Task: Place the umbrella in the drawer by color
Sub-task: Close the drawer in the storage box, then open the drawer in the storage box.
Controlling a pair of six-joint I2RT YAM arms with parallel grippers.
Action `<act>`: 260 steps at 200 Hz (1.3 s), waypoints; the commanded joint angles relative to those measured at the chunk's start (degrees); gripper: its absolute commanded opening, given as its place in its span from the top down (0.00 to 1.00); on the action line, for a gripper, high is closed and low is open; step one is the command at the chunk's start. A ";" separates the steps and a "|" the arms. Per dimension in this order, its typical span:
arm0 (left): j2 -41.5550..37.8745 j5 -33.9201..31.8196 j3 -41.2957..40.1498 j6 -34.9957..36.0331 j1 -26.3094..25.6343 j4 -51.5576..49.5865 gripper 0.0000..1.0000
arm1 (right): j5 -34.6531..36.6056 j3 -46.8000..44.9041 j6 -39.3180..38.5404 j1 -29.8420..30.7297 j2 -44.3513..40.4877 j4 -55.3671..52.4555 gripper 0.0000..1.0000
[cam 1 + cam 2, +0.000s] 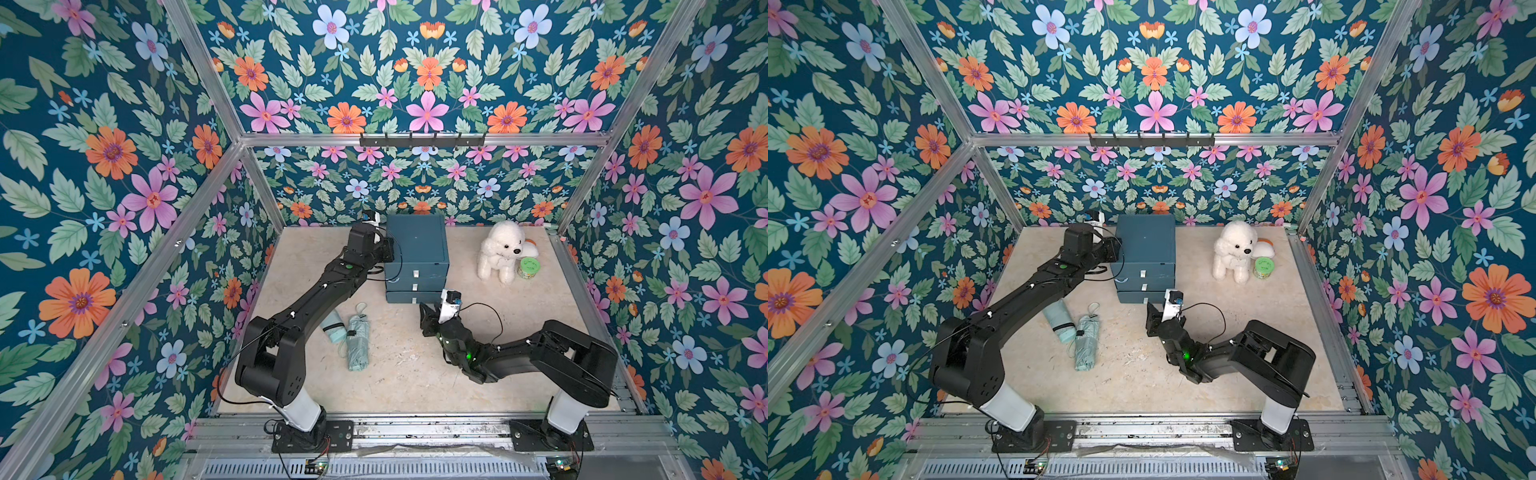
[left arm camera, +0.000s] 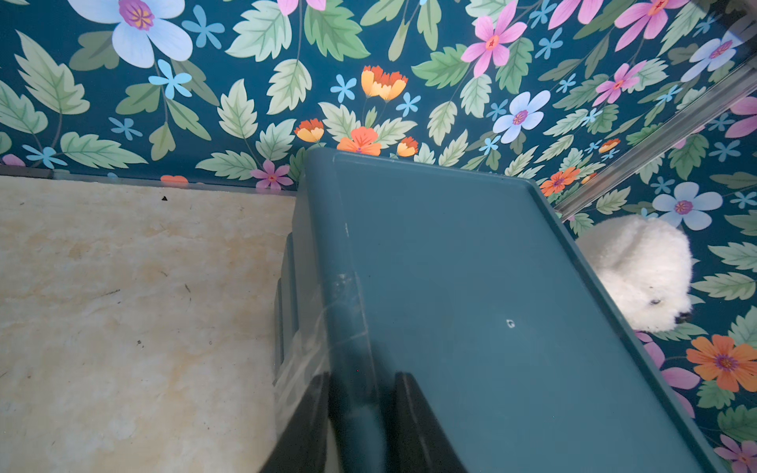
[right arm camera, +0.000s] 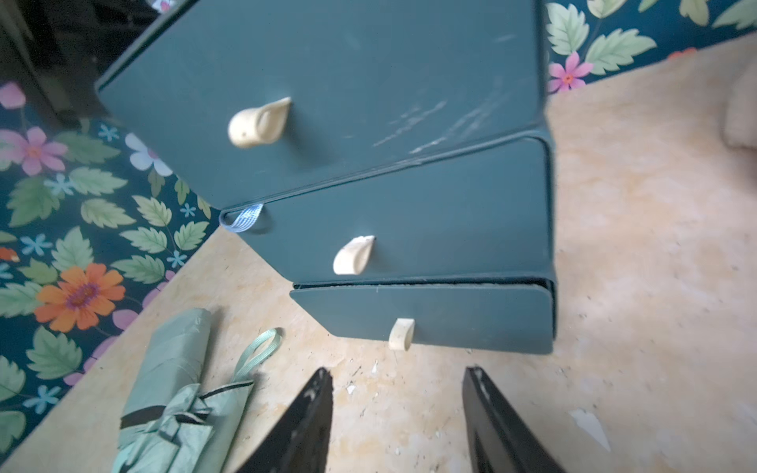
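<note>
Mint-green umbrella (image 1: 358, 343) lay folded on table (image 1: 415, 386), not in any drawer. It sat in front of & to the L of the teal drawer cabinet (image 1: 417, 245), w/ its sleeve (image 1: 333, 327) just beside.

R gripper (image 3: 397, 370): jaws released, wide apart, nothing btwn, low over table just before bottom drawer (image 3: 450, 319) knob (image 3: 401, 333). Bottom drawer front looked slightly ajar.

L gripper (image 2: 364, 374) at cabinet's top L edge, fingers astride it; cannot tell if clenched.

A blue strap (image 3: 245, 217) poked out above mid drawer. R of cabinet stood a plush dog (image 1: 500, 249).
</note>
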 commanded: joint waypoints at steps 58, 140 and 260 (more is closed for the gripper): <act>-0.64 7.17 -2.23 -4.06 -0.39 -20.25 0.67 | -14.05 -1.42 28.87 -2.71 5.44 12.00 0.47; -1.38 7.73 -2.30 -3.40 -0.30 -20.18 0.67 | -21.52 3.10 40.37 -8.42 20.64 23.92 0.53; -1.65 7.18 -2.21 -2.57 -0.30 -20.78 0.69 | -22.59 8.57 43.63 -10.41 23.40 18.81 0.63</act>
